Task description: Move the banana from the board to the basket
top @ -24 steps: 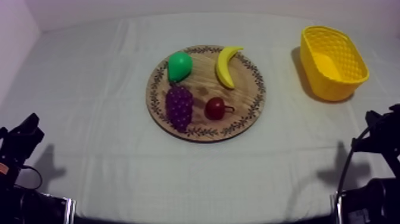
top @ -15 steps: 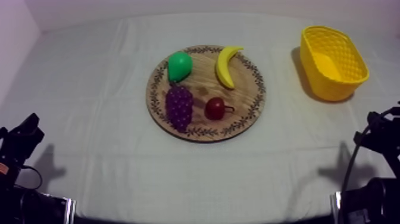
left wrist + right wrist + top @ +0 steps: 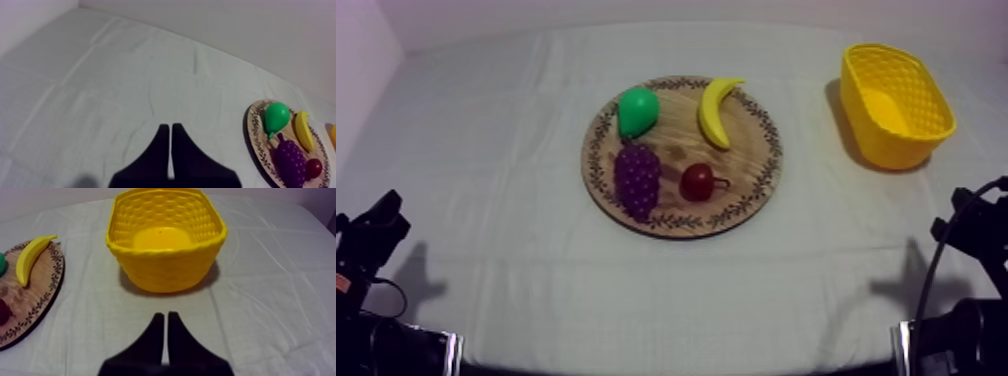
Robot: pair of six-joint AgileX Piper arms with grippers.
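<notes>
The yellow banana [image 3: 714, 110] lies on the far right part of the round wooden board [image 3: 754, 178], which sits mid-table. The yellow basket [image 3: 894, 102] stands empty at the far right. My left gripper [image 3: 378, 228] hangs above the table at the left edge, far from the board; its fingers lie together as a narrow wedge [image 3: 167, 131] over bare cloth, with the banana [image 3: 303, 130] well off to the side. My right gripper [image 3: 968, 218] hangs well above the table at the right edge, shut [image 3: 165, 319], just short of the basket [image 3: 165, 240]; the banana [image 3: 30, 255] lies beyond on the board [image 3: 45, 295].
A green pear [image 3: 636, 110], purple grapes [image 3: 637, 178] and a small red fruit [image 3: 698, 182] share the board with the banana. Grey-white cloth lies open between the board and the basket and all along the table's front.
The right gripper has turned slightly in the top view. The left arm and the fruit have not moved.
</notes>
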